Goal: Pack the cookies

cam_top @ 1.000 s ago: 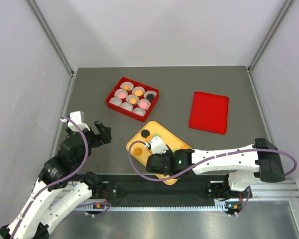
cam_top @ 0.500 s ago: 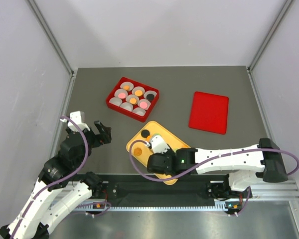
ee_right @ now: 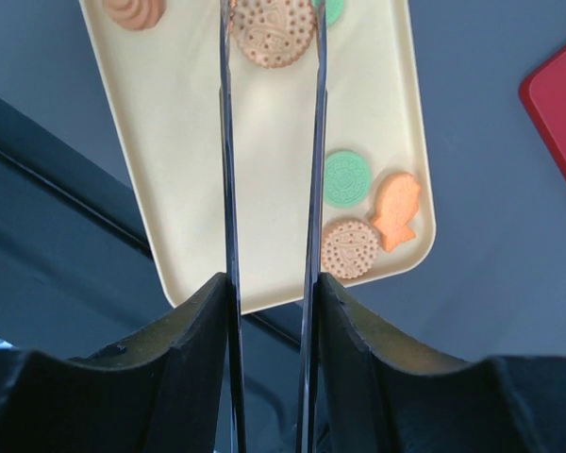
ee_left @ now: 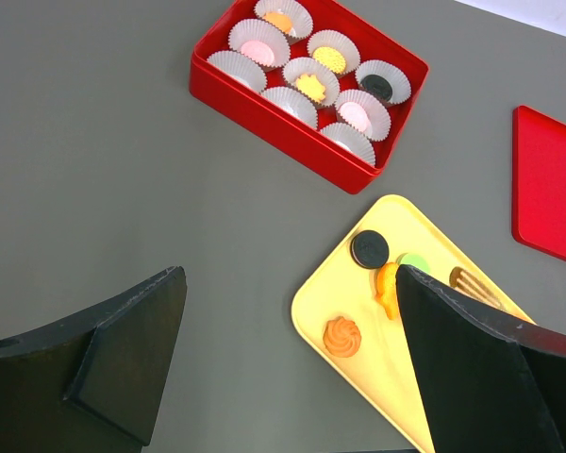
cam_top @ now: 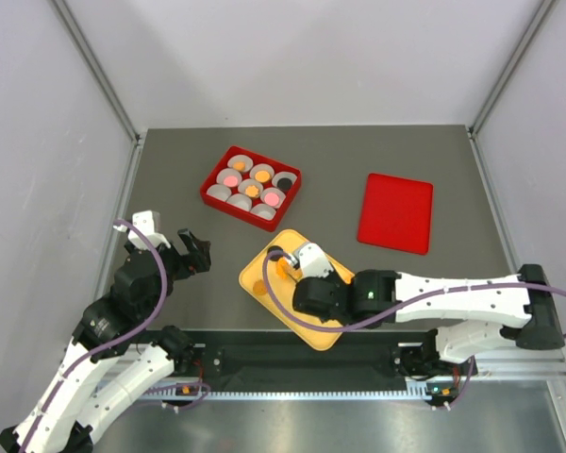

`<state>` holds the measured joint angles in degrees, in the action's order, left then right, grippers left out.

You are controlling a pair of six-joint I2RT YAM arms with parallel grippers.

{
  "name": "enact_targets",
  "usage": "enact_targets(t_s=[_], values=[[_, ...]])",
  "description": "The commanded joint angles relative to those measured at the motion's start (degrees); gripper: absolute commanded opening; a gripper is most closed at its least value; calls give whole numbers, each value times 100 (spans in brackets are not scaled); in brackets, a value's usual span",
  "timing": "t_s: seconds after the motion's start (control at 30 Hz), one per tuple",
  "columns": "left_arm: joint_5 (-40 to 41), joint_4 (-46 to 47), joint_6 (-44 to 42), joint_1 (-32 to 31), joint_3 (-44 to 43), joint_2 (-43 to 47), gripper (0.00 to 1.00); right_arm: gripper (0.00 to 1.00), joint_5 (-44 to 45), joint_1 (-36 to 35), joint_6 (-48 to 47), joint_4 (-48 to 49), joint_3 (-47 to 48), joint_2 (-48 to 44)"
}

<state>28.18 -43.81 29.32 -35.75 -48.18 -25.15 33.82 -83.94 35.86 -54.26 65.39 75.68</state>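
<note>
Cookies lie on a yellow tray. In the right wrist view I see a green disc, an orange fish shape, a dotted tan round and an orange swirl. My right gripper hangs over the tray's far left part, its thin blades shut on a round tan dotted cookie. The red box holds white paper cups, several with cookies in them. My left gripper is open and empty over bare table left of the tray, as its wrist view shows.
A flat red lid lies at the right of the table. The left wrist view shows a black cookie and an orange swirl on the tray. White walls enclose the table; a black rail runs along the near edge.
My right gripper has moved from the tray's near left part toward its far end, and an orange-tan cookie now shows at its tip. The left arm has not moved.
</note>
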Motion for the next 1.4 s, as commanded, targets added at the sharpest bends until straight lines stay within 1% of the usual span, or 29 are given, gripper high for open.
enact_targets(t_s=[0.0, 0.07, 0.13, 0.23, 0.27, 0.3, 0.37, 0.43, 0.47, 0.53, 0.57, 0.6, 0.73, 0.8, 0.93, 1.13, 1.37], values=[[73, 75, 21, -11, 2, -34, 97, 40, -112, 420, -472, 433, 308, -474], [82, 83, 21, -20, 2, -52, 97, 40, -357, 650, -658, 600, 404, -554], [82, 83, 21, -20, 2, -52, 97, 40, -673, 1028, -974, 897, 501, -607], [99, 75, 21, -11, 2, -69, 97, 40, -1008, 1546, -1414, 1171, 896, -467], [108, 66, 21, -20, -7, -87, 97, 40, -1088, 1669, -1528, 1337, 1175, -388], [108, 66, 21, -11, -7, -96, 97, 40, -1167, 1932, -1738, 1435, 1317, -170], [117, 57, 30, -20, -16, -131, 97, 40, -1369, 2153, -1941, 1698, 1729, 95], [126, 57, 30, -20, -16, -140, 97, 40, -1597, 2513, -2161, 1892, 1968, 534], [126, 57, 39, -20, -16, -148, 97, 40, -1703, 2723, -2223, 2136, 2187, 814], [117, 66, 30, -20, -16, -122, 97, 40, -2018, 2909, -2329, 2340, 2399, 1088], [126, 74, 30, -20, -7, -122, 97, 40, -2098, 2979, -2355, 2411, 2652, 1246], [117, 66, 30, -20, -7, -113, 97, 40, -2151, 3076, -2399, 2559, 2785, 1535], [126, 75, 21, -20, -16, -139, 97, 40, -2520, 3270, -2452, 2710, 3610, 2301], [152, 83, 21, -20, -24, -140, 97, 40, -2565, 3305, -2487, 2745, 3814, 2686], [196, 75, 21, -20, -33, -148, 97, 40, -2766, 3297, -2496, 2807, 4201, 3136], [301, 39, 65, -20, -51, -184, 97, 40, -2890, 3288, -2461, 2877, 4237, 3488], [328, 31, 74, -20, -60, -263, 97, 40, -3127, 3288, -2452, 3220, 4210, 3796]])
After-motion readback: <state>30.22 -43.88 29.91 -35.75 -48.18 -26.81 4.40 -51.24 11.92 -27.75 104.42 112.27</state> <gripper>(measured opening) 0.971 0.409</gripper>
